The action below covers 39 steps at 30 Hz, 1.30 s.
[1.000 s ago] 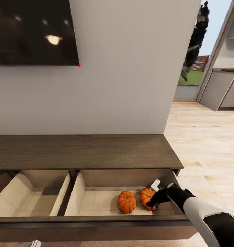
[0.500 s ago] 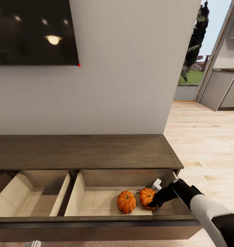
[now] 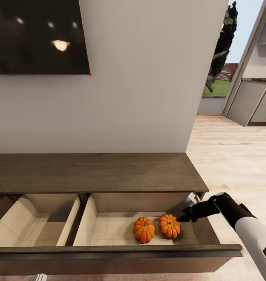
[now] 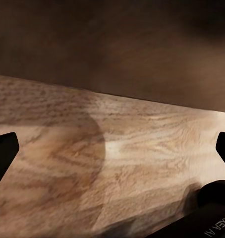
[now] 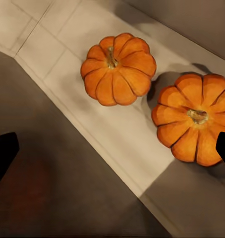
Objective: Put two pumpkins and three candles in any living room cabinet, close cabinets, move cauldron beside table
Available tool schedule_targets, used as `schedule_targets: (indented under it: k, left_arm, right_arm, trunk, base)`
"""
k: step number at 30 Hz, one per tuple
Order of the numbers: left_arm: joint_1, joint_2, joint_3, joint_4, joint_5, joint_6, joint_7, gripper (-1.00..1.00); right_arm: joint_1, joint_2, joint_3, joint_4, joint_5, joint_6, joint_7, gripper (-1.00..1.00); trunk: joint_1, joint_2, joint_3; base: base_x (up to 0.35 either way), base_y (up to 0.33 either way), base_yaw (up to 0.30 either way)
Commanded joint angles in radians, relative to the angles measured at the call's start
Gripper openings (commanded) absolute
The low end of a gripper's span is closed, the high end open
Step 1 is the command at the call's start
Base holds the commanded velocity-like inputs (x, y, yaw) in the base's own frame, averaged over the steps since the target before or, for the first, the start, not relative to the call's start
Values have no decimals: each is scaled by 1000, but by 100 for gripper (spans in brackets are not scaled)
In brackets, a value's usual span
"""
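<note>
Pumpkins, both of them, sit inside the open right-hand drawer of the cabinet (image 3: 97, 171), on its pale beige floor: one pumpkin (image 3: 143, 230) nearer the middle of the compartment and the other pumpkin (image 3: 169, 226) just beside it toward the drawer's right wall, close together but, as far as we can tell, not touching. Both rest upright with stems pointing up, which suits a shallow drawer, since they will not roll when it slides. Our right gripper (image 3: 186, 216) hangs just above and to the right of the nearer pumpkin, apart from it; in the right wrist view its dark fingertips (image 5: 3, 153) stand wide at the two edges with both pumpkins lying free between and below them, so we judge it spread and empty. We read this as the release being done, with the arm free to lift clear before the drawer front (image 3: 109, 251) is pushed. The left gripper (image 4: 112, 163) looks down at the wood floor (image 4: 92, 163) with its tips spread wide and nothing between them. The left-hand drawer (image 3: 39, 226) also stands open and bare, so the candles could go there, and both drawers remain to be shut.
</note>
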Motion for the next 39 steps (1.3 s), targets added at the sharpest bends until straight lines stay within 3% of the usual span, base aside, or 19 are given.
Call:
schedule_targets:
  k: [1,7,10,18,24,25,27,28,31,34,39]
  left_arm:
    - [0,1,-5,0,11,9,-1,100]
    - [0,1,-5,0,11,9,-1,100]
    - [0,1,-5,0,11,9,-1,100]
    - [0,1,-5,0,11,9,-1,100]
    - [0,2,-5,-1,11,9,-2,100]
    - [0,1,-5,-1,11,9,-2,100]
    - [0,1,-5,-1,11,9,-2,100]
    - [0,1,-5,-1,12,9,-2,100]
    - [0,1,-6,-1,12,10,-2,100]
    - [0,1,-6,-1,12,10,-2,100]
    - [0,1,-6,0,13,11,-4,100]
  right_arm:
    - [0,-5,2,-8,0,14,14,100]
    - [0,-58,-1,-67,-1,59,123,100]
    - [0,-105,-4,-114,-2,91,194,100]
    - [0,-208,-47,-193,-54,148,226,100]
    - [0,-316,-56,-245,-110,198,232,100]
    - [0,-347,-57,-255,-132,208,231,100]
    - [0,-380,-57,-264,-155,216,232,100]
    - [0,-412,-57,-272,-180,222,232,100]
    - [0,-459,-57,-279,-215,228,232,100]
    - [0,-524,-58,-284,-248,231,231,100]
    - [0,-581,-62,-277,-260,227,231,100]
  trunk:
    - [0,0,-1]
    - [0,0,-1]
    - [0,0,-1]
    - [0,0,-1]
    - [0,0,-1]
    - [0,0,-1]
    - [0,0,-1]
    - [0,0,-1]
    - [0,0,-1]
    - [0,0,-1]
    - [0,0,-1]
  base:
    - [0,0,0]
    - [0,0,0]
    - [0,0,0]
    - [0,0,0]
    - [0,0,0]
    - [0,0,0]
    - [0,0,0]
    - [0,0,0]
    - [0,0,0]
    - [0,0,0]
    - [0,0,0]
